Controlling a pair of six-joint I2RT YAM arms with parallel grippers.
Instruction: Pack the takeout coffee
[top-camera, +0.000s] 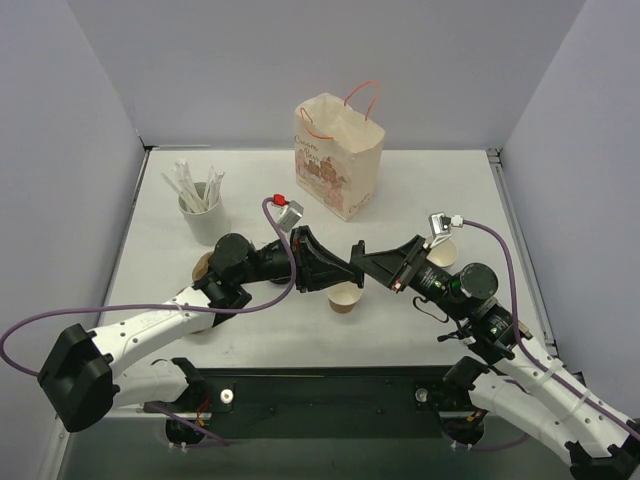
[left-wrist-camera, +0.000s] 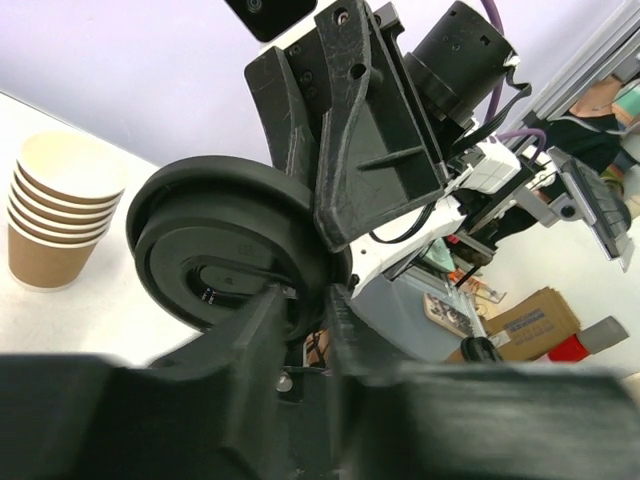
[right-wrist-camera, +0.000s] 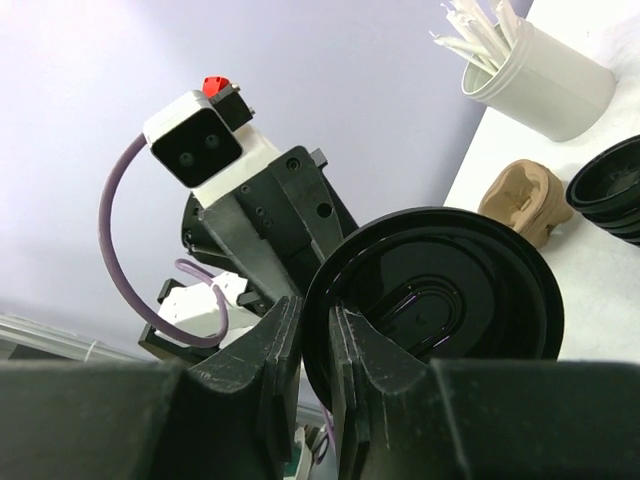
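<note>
No lidded cup is in view. A single lidless brown paper cup (top-camera: 345, 298) stands on the table mid-front. Just above it my two grippers meet, both pinching one round black lid (left-wrist-camera: 225, 250) held on edge. My left gripper (left-wrist-camera: 305, 300) is shut on the lid's lower rim. My right gripper (right-wrist-camera: 315, 315) is shut on the rim of the same lid (right-wrist-camera: 450, 300). In the top view the left gripper (top-camera: 335, 268) and the right gripper (top-camera: 365, 262) are tip to tip. The lid itself shows edge-on there.
A printed paper bag (top-camera: 340, 155) with orange handles stands open at the back. A white holder of stirrers (top-camera: 200, 208) stands back left. A stack of brown cups (left-wrist-camera: 55, 205) and a stack of black lids (right-wrist-camera: 612, 190) stand on the table.
</note>
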